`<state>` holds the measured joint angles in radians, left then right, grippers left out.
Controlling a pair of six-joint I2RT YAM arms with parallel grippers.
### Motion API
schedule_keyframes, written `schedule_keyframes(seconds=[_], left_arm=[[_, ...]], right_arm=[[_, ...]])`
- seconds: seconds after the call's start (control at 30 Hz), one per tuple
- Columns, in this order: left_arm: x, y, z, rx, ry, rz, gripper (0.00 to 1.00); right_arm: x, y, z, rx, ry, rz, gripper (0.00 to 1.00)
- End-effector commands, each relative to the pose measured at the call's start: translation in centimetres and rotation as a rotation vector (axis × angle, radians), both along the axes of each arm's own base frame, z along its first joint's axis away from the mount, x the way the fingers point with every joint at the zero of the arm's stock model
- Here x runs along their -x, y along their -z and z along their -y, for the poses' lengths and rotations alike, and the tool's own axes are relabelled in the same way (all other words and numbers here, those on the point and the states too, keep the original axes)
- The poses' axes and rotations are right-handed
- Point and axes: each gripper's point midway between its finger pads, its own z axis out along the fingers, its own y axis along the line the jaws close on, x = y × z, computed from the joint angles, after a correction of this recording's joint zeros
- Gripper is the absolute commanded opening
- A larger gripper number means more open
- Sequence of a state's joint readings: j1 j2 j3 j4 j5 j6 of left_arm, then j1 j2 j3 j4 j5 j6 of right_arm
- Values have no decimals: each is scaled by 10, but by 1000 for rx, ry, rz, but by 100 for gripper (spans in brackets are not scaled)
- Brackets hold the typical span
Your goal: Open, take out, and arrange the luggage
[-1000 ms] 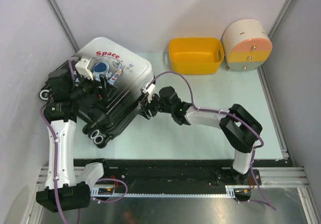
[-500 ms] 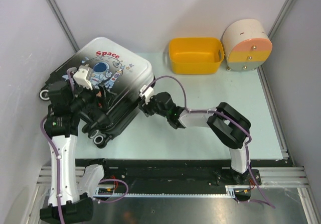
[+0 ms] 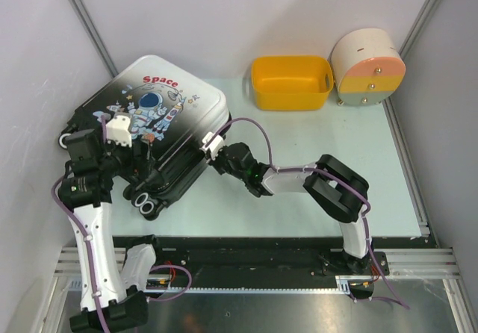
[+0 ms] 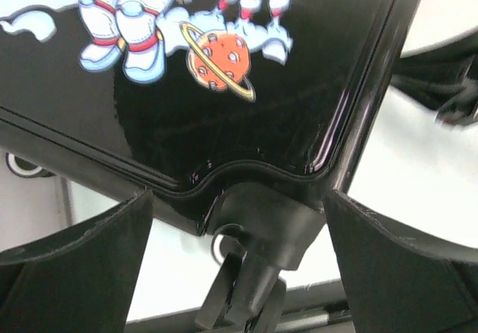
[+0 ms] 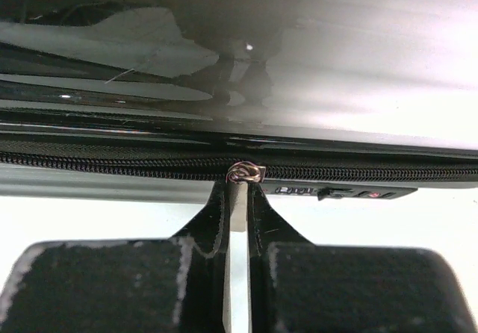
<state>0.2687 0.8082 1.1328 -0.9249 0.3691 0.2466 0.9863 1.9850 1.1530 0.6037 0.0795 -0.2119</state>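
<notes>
Well, luggage (image 3: 160, 116): I see it lying flat at the table's (image 3: 314, 169) left, print up, wheels (image 3: 146, 206) toward the arm bases.
Left gripper (image 4: 239, 221): jaws spread wide, straddling its black near corner; contact I cannot tell.
Right gripper (image 5: 239, 191): jaws pinched together on the zipper pull (image 5: 245, 173) at its right edge.

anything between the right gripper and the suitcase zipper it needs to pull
Nothing visible does. The right gripper sits at the side seam of the luggage, its fingertips closed around the zipper pull, with no other object between them.
</notes>
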Motion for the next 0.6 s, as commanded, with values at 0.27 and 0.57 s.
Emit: schedule_keyframes(seconds=[0.27,0.57], left_arm=[[51,71,-10,-219,267,-364,93],[56,118,-34,-311,263,-513,54]], right_arm=[[-31,-38,20,-41,-7,23,0],[-78,-37,65,-13,55,39,0]])
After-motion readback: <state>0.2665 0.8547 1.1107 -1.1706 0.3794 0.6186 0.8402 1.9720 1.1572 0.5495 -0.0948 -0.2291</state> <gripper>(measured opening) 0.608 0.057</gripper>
